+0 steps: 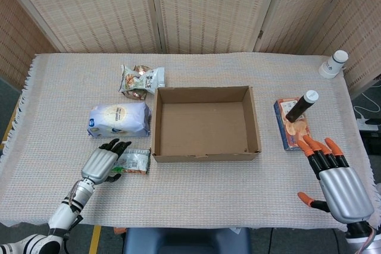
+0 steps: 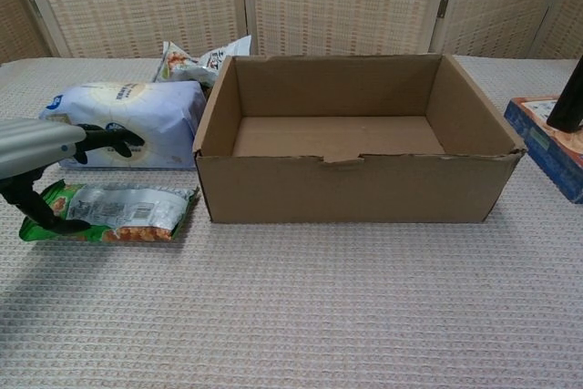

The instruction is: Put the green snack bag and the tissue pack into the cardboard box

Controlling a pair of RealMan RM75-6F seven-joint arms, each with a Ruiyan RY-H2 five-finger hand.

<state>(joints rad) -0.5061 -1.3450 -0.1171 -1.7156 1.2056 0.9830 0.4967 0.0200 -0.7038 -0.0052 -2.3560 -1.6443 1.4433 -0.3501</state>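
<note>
The green snack bag (image 1: 134,161) (image 2: 118,211) lies flat on the cloth just left of the cardboard box (image 1: 205,124) (image 2: 355,179). My left hand (image 1: 104,161) (image 2: 50,157) hovers over the bag's left end, fingers spread above it and thumb down at its near edge; it holds nothing. The pale blue tissue pack (image 1: 119,119) (image 2: 127,120) lies behind the bag, beside the box's left wall. The box is empty. My right hand (image 1: 336,179) is open at the table's right front, far from both items.
A second snack bag (image 1: 141,80) (image 2: 196,61) lies behind the tissue pack. Right of the box, a dark bottle (image 1: 300,106) stands on an orange-blue carton (image 1: 292,124). A white bottle (image 1: 333,63) stands at the far right corner.
</note>
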